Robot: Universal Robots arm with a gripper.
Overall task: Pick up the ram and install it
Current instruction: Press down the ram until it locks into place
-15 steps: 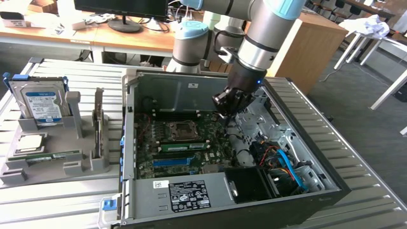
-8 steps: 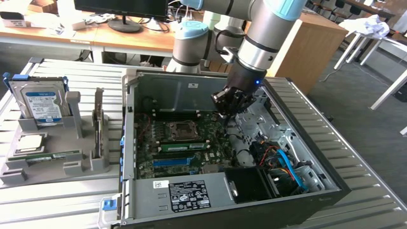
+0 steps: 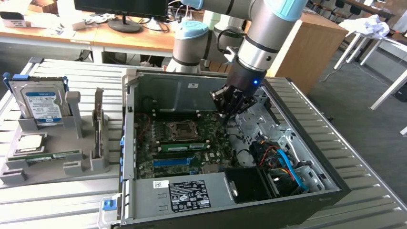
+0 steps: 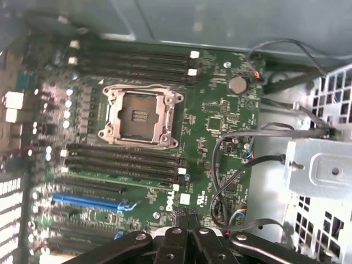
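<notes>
A ram (image 3: 183, 146), a narrow green stick, stands on edge in a motherboard slot just beside the empty processor socket (image 3: 180, 130). The wrist view has its thin green edge (image 4: 118, 179) among the dark slots. My gripper (image 3: 230, 112) hangs over the motherboard inside the open computer case, to the exterior view's right of the socket and apart from the stick. Its black fingers (image 4: 175, 242) are pressed together with nothing between them. A second green stick (image 3: 54, 156) lies in the grey holder outside the case.
The grey holder (image 3: 38, 171) at the exterior view's left also carries a hard drive (image 3: 39, 105), a square silver processor (image 3: 28, 143) and an upright dark card (image 3: 98, 124). Cables (image 4: 236, 159) and a metal drive cage (image 3: 260, 121) crowd the case beside the gripper.
</notes>
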